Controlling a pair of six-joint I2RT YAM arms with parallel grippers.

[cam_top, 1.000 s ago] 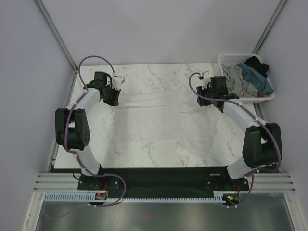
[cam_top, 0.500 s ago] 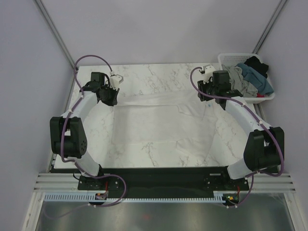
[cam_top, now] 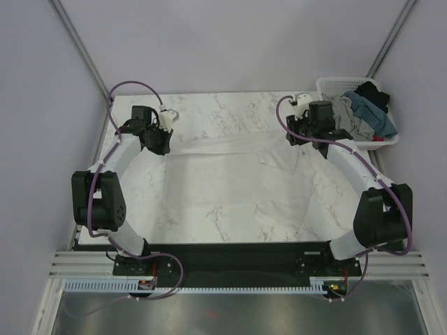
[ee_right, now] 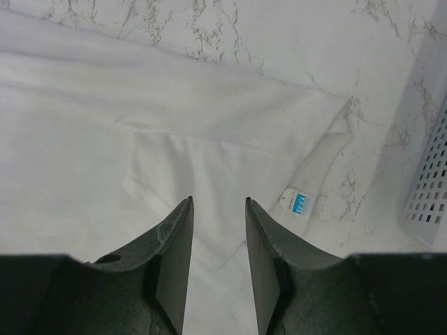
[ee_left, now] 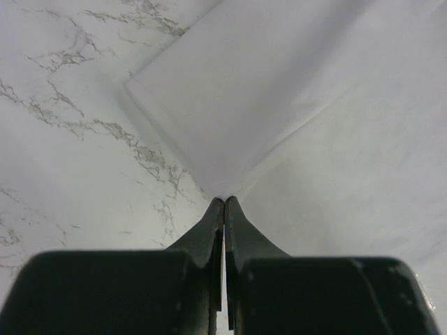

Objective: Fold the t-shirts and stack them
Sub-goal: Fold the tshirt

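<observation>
Left gripper [ee_left: 223,202]: jaws together, clamped on far-left edge of white t-shirt [cam_top: 230,178], likely to tug it flat. Right gripper [ee_right: 218,206]: jaws apart above collar end, holding nothing. Shirt spread on table [cam_top: 223,105]; other shirts [cam_top: 360,112] wait in basket [cam_top: 335,82].

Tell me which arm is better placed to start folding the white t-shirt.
Left, probably. The left arm has its jaws shut, pinching an edge of the white t-shirt, which tents up to them. The right arm has its jaws open above the fabric near the label, gripping nothing.
</observation>
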